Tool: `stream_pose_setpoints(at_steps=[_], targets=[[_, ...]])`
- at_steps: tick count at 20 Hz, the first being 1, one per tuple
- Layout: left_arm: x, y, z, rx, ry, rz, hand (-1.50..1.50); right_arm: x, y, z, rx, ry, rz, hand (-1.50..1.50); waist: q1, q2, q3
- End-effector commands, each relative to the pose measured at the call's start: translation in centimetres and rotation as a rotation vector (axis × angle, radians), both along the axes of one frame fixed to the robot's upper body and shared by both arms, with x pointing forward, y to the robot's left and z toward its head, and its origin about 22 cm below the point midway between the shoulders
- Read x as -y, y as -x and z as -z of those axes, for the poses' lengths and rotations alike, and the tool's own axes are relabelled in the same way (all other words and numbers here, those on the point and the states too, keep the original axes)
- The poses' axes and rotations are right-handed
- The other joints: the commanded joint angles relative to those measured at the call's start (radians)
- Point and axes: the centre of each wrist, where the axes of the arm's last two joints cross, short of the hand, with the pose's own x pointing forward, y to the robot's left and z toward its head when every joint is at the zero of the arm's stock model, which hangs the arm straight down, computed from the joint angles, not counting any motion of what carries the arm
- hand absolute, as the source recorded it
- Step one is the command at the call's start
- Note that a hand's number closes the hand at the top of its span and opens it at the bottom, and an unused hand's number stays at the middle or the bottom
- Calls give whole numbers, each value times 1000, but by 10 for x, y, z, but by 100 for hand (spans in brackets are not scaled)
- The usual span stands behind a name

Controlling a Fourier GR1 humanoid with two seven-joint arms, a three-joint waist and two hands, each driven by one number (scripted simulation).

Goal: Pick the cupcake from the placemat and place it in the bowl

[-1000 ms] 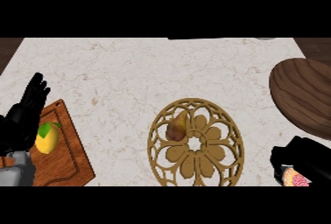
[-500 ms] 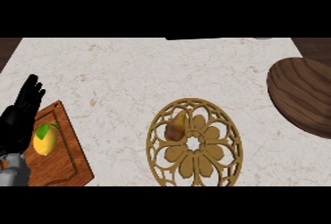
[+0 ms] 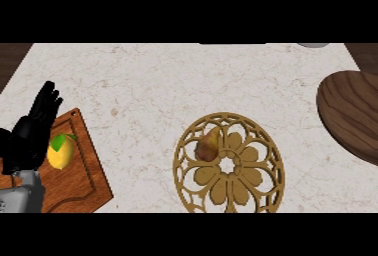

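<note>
Item: pear-like fruit (image 3: 207,145) lying on the gold lattice placemat (image 3: 227,165); no cupcake visible. Likely light, smooth, bruisable; grasp round its belly. Wooden bowl (image 3: 353,116) far right. Left hand (image 3: 31,134) resting, fingers straight, holding nothing. Right hand unseen.

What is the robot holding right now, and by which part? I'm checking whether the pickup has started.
The cupcake is held by the right hand. The left hand rests open, fingers up, over the cutting board beside the lemon. The right hand is out of view.

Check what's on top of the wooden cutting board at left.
A yellow lemon lies on the cutting board. The open left hand covers the board's left part, hiding whatever lies there.
</note>
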Motion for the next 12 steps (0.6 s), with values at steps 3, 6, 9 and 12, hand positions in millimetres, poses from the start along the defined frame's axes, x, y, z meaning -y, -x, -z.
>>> stream_pose_setpoints(at_steps=[3,6,9,12], targets=[[6,1,7,3,-24,41,0,19,-46,8,-46,-77,30,150,32,7,1],[2,0,6,3,0,37,0,-5,-75,37,-83,-56,19,150,38,7,1],[5,-20,-11,-11,-9,27,0,10,-91,48,-59,-87,11,150,25,5,1],[7,-14,1,8,-7,48,0,13,-115,67,-91,-73,7,150,39,9,2]])
